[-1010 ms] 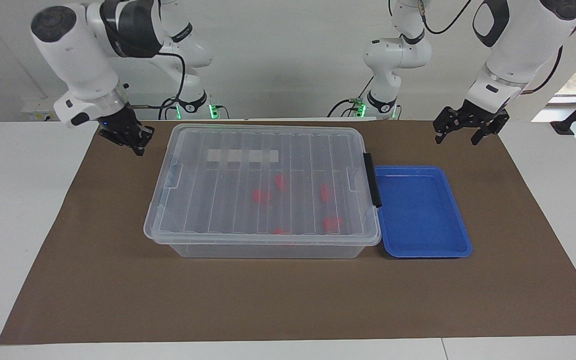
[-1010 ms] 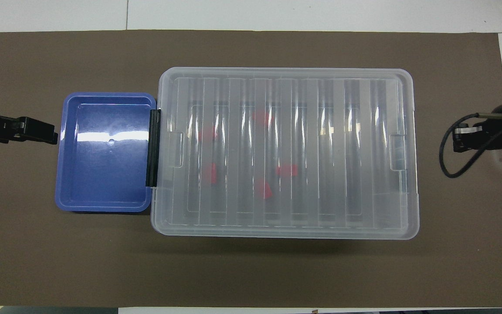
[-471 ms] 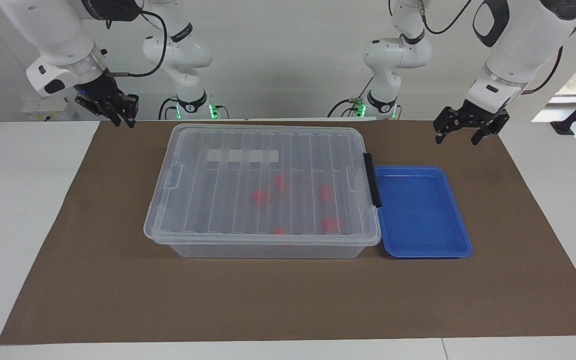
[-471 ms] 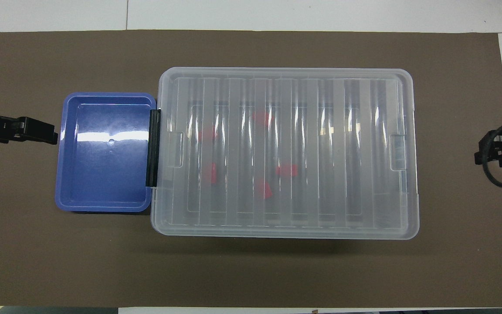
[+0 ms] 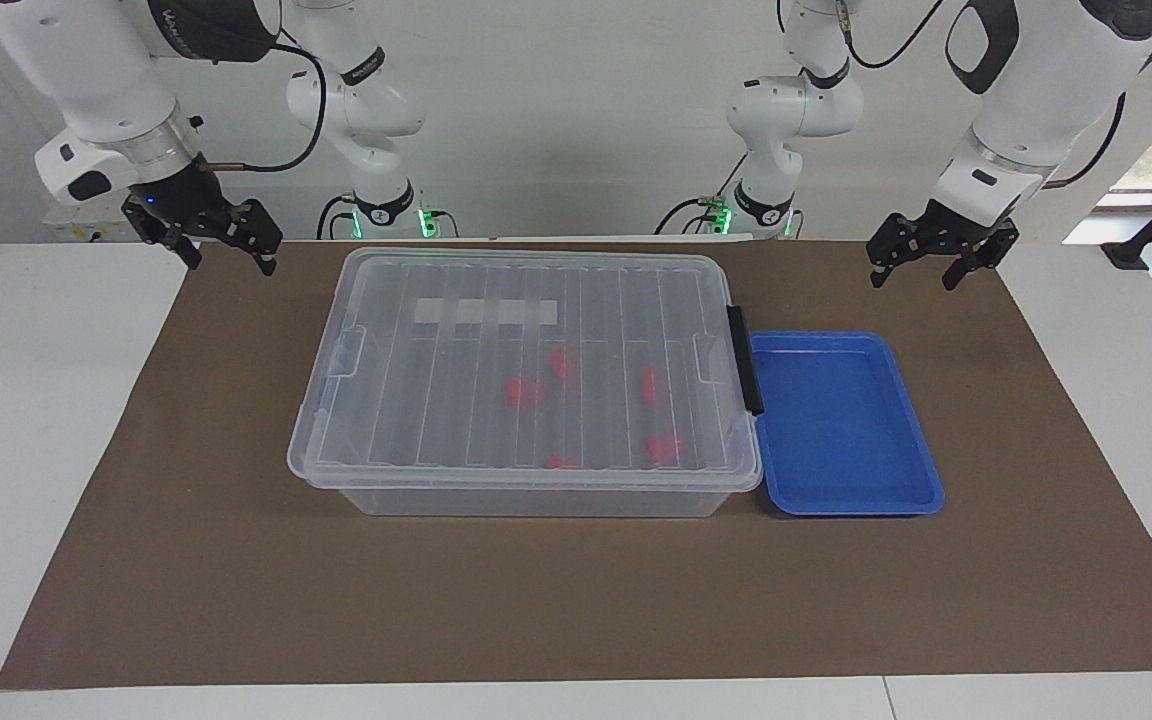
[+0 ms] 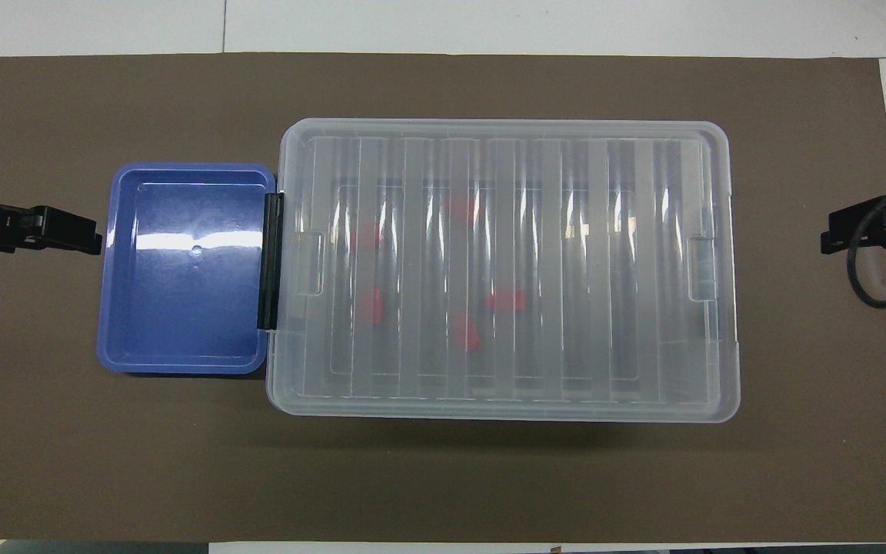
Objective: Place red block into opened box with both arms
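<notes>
Facing view: box lidded on the mat, red blocks inside, blue tray touching its latch end. Left gripper and right gripper hang over the mat's ends, both with fingers spread, holding nothing.

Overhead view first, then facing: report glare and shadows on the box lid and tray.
Overhead view: white glare streaks along the ribs of the clear lid, one bright band across the blue tray, and the box's shadow on the mat nearer the robots. Facing view: lid nearly glare-free.
</notes>
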You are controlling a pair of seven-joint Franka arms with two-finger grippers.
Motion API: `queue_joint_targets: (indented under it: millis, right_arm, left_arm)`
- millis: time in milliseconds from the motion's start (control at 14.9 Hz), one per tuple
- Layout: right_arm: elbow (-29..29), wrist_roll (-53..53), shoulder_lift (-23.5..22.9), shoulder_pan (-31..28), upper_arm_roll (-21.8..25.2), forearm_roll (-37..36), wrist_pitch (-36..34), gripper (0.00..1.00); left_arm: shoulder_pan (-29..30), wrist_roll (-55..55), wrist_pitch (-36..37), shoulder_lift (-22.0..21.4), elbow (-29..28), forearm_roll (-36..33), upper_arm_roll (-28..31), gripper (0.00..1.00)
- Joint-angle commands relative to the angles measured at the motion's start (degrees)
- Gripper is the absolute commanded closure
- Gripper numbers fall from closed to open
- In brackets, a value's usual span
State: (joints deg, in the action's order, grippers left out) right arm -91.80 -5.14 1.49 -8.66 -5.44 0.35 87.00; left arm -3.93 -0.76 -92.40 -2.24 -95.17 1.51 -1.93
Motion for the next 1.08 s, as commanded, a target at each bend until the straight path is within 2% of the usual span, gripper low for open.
queue_joint_targets:
  millis: [0,1010]
  right_arm:
    - [-0.7,1.2,0.4,-1.0,-0.4,0.4,1.3,0.0]
    - [-0.8,1.3,0.5,-0.4,-0.4,0.3,1.2,0.0]
  left_arm:
    - [-0.2,0.0,-0.1,-0.7,-0.4,-0.5,0.4,0.0]
    - [-0.2,0.0,-0.1,-0.7,-0.4,-0.5,0.4,0.0]
